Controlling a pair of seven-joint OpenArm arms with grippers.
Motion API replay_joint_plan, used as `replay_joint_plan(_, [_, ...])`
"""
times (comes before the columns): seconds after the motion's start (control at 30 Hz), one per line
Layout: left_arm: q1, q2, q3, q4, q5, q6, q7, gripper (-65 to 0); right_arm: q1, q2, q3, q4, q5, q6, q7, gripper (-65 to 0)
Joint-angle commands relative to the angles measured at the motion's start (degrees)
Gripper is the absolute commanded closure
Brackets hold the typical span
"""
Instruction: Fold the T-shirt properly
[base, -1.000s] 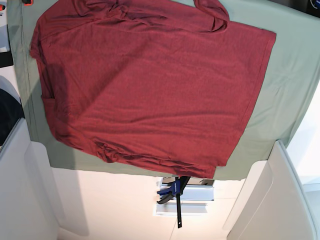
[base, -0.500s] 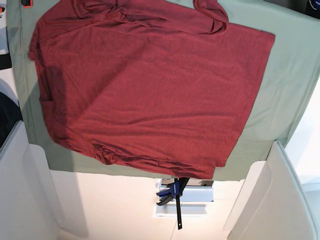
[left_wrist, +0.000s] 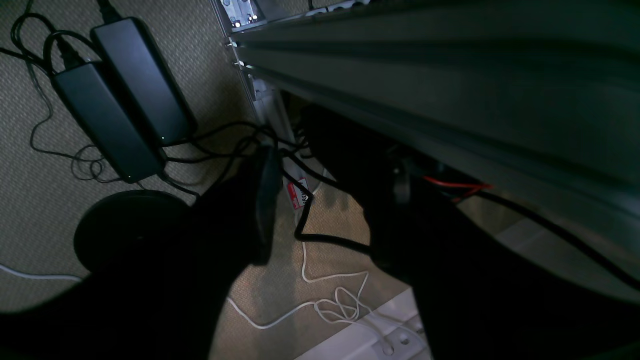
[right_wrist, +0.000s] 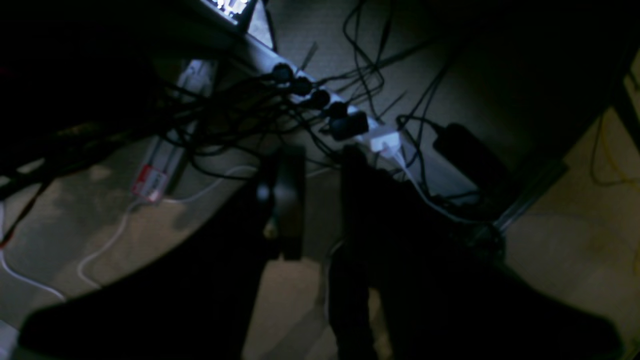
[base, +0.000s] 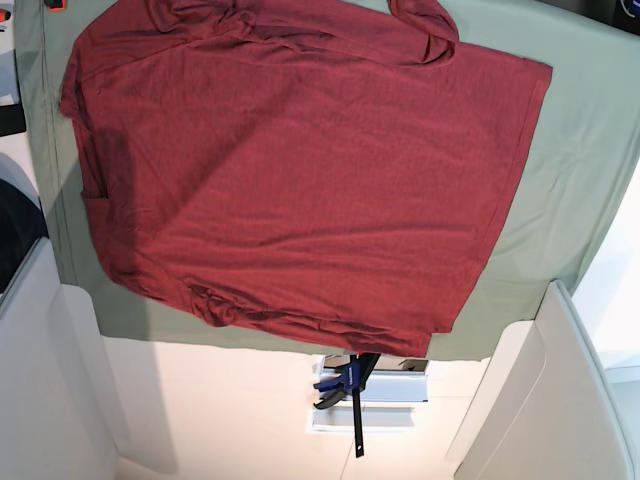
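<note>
The maroon T-shirt (base: 300, 170) lies spread out flat on the sage-green cloth (base: 580, 150) in the base view. It is bunched at its top edge and wrinkled along its lower edge. Neither gripper shows in the base view. In the left wrist view my left gripper (left_wrist: 320, 210) hangs below table level over the floor, its dark fingers wide apart and empty. In the right wrist view my right gripper (right_wrist: 320, 200) also points at the floor, fingers apart with nothing between them. The shirt is out of both wrist views.
A blue and black clamp (base: 345, 385) sits at the table's near edge. White panels stand at the lower left (base: 40, 380) and lower right (base: 560, 400). Below are power adapters (left_wrist: 120, 95), a power strip (right_wrist: 340, 115), cables and a metal frame beam (left_wrist: 450, 85).
The base view shifted by a few pixels and came back. The shirt lies as before.
</note>
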Motion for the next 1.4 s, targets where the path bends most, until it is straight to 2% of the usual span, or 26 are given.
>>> replay_joint_plan(0.0, [0.3,-0.4,0.0,0.3,-0.2,-0.6,0.0,-31.8,-0.6,0.2,0.0,0.2,-0.6,-0.4,0.6,-12.1])
replay_joint_plan(0.33, [1.0,-2.7,0.0,1.7,-2.3,-0.7,-0.4,-31.8,-6.1,2.0,0.0,7.6,-0.8,-0.4,0.6,-12.1])
replay_joint_plan(0.5, [5.7,-3.8,0.0,9.6,-2.4,-0.7,-0.2,-31.8,-10.0,3.5,0.0,13.9,-0.7,-0.4,0.6,-12.1])
replay_joint_plan(0.57, [8.5,-4.7,-0.1,14.4,-4.4,-0.9,-0.2,-31.8,-11.7,4.2,-0.1,16.8,-0.7,-0.5,0.6,-12.1])
replay_joint_plan(0.6, [10.1,-5.2,-0.4,17.1,-5.9,-2.1,-0.2,-31.8,-12.7,4.5,-0.1,18.3,-0.7,-0.5,0.5,-12.1])
replay_joint_plan(0.73, [16.5,-6.6,-5.0,28.5,-11.0,-11.7,-0.2,-31.8,-17.6,6.9,-0.1,26.5,-0.7,-0.6,0.4,-12.1])
replay_joint_plan(0.8, [19.5,-6.5,-8.7,33.9,-11.3,-13.0,-0.2,-31.8,-20.3,8.4,-0.1,31.4,-0.4,-2.2,0.4,-12.1])
replay_joint_plan(0.93, [24.2,-7.2,-13.0,42.5,-12.7,-13.0,-0.2,-31.8,-25.3,11.8,-0.1,40.6,1.1,-8.0,0.2,-12.1])
replay_joint_plan(1.1, [28.3,-8.5,-15.1,51.0,-13.2,-13.0,-0.2,-31.8,-29.7,16.4,-0.1,50.2,0.9,-14.8,-4.1,-12.1])
replay_joint_plan(1.2, [30.9,-8.9,-15.1,55.9,-13.2,-13.0,-0.2,-31.8,-31.6,19.1,-0.1,54.7,-0.6,-15.7,-6.2,-12.1])
replay_joint_plan(1.37, [34.2,-9.3,-15.1,62.8,-13.2,-13.0,-0.1,-31.8,-33.8,23.0,-0.1,61.7,-7.4,-15.6,-12.1,-12.1])
